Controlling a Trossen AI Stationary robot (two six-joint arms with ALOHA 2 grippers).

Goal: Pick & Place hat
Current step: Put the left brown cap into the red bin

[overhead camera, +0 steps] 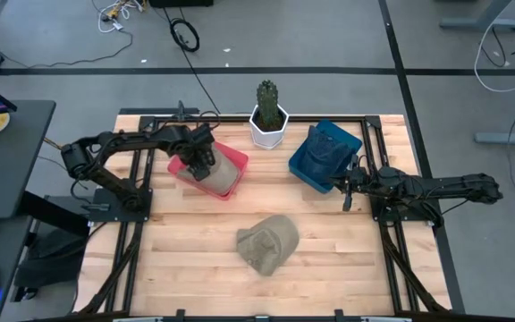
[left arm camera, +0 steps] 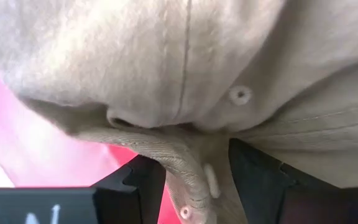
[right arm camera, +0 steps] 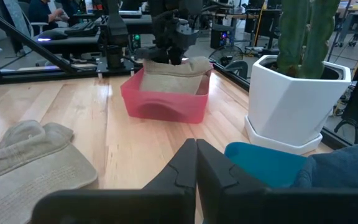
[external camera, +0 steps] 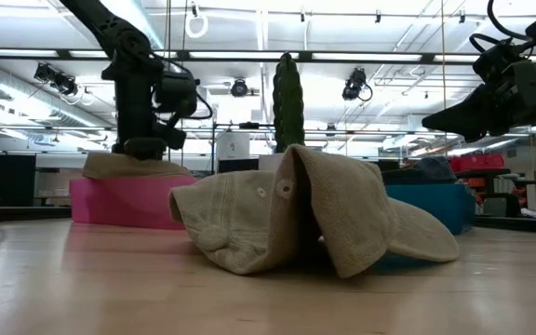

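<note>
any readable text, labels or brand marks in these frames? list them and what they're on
Partial white letters, looks like "EN", cut off by the picture's edge, on the left hand in the left wrist view; not fully readable.
None seen on the tan hat in the pink bin, the tan hat on the table, the blue bin or the white cactus pot.

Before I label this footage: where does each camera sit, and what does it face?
High: overhead, straight down; both arms, pink bin, loose tan hat.
Low: tabletop level; tan hat, arms overhead.
Left wrist: over the bin, own fingers astride a binned hat.
Right wrist: across table; shut fingers.
Shared: pink bin.
</note>
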